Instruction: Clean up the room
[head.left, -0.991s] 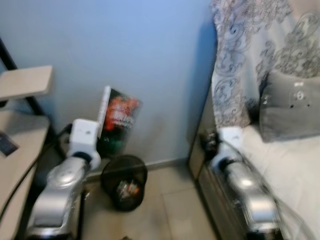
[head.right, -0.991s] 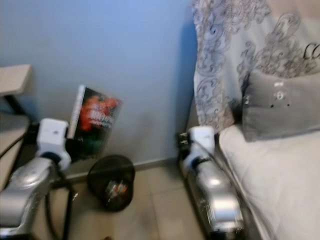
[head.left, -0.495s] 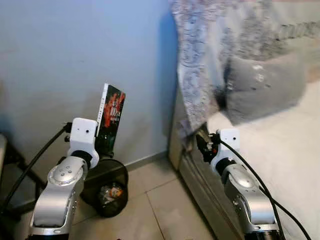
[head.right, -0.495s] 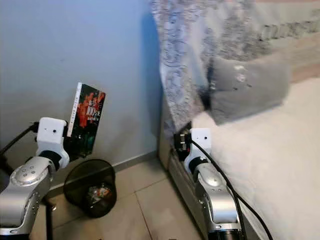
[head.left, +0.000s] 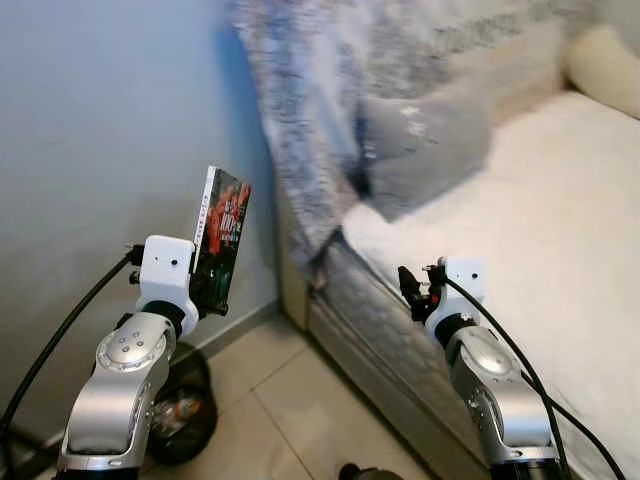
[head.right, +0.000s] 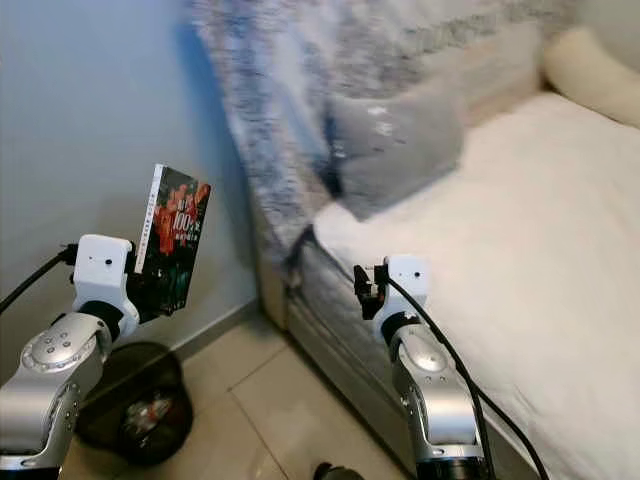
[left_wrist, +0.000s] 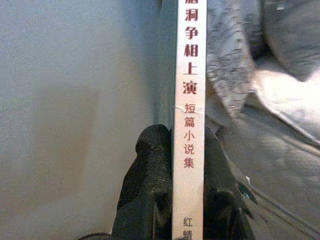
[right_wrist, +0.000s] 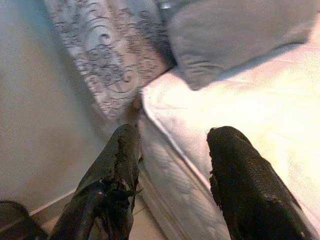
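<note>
The head camera has swung toward the bed (head.left: 560, 230) over the last second: the wall that took up most of the frame earlier now holds just the left third, and the grey pillow (head.left: 425, 150) and patterned headboard cover (head.left: 290, 120) have slid from the right edge to the upper middle. The book (head.left: 221, 240) sits at the same spot at left centre, upright, clamped at its spine between the two fingers of the left claw (left_wrist: 175, 165). The right claw (right_wrist: 172, 165) hangs with fingers apart and nothing between them, above the mattress edge. The waste basket (head.left: 180, 420) is now at the lower left, partly behind the arm. The background is blurred, so the turn is probably unfinished; the book seems bound for somewhere beyond this corner.
</note>
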